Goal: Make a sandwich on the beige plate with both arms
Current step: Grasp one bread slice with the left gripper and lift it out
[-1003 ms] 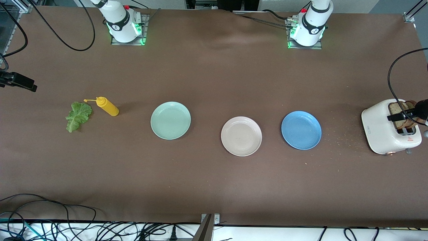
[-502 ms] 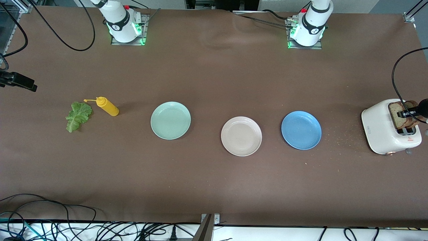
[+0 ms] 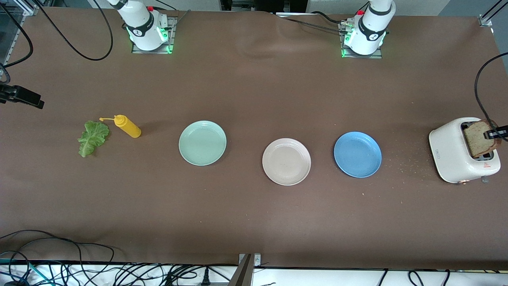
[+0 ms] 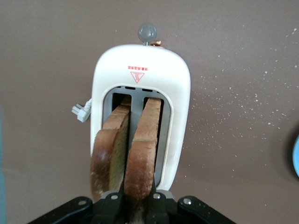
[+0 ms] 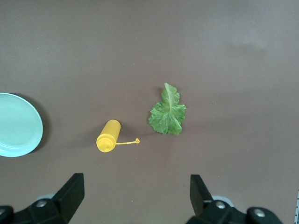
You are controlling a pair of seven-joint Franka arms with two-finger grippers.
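Note:
A white toaster point(image 3: 452, 151) point(image 4: 140, 65) stands at the left arm's end of the table with two brown bread slices in its slots. My left gripper point(image 3: 496, 134) point(image 4: 139, 198) is shut on one slice point(image 3: 478, 138) point(image 4: 142, 149); the other slice point(image 4: 110, 144) stands beside it. The beige plate point(image 3: 286, 161) lies bare mid-table. A green lettuce leaf point(image 3: 93, 138) point(image 5: 167, 113) lies flat toward the right arm's end. My right gripper point(image 5: 136, 186) hangs open over the table by the leaf, holding nothing.
A yellow squeeze bottle point(image 3: 127, 126) point(image 5: 108, 136) lies beside the leaf. A mint-green plate point(image 3: 202, 143) point(image 5: 16, 125) and a blue plate point(image 3: 357, 154) flank the beige one. Crumbs are scattered between the blue plate and the toaster. Cables run along the table's front edge.
The left gripper's fingers went from open around the bread to shut on one slice, and that slice now stands a little higher out of the toaster. The right arm has not moved.

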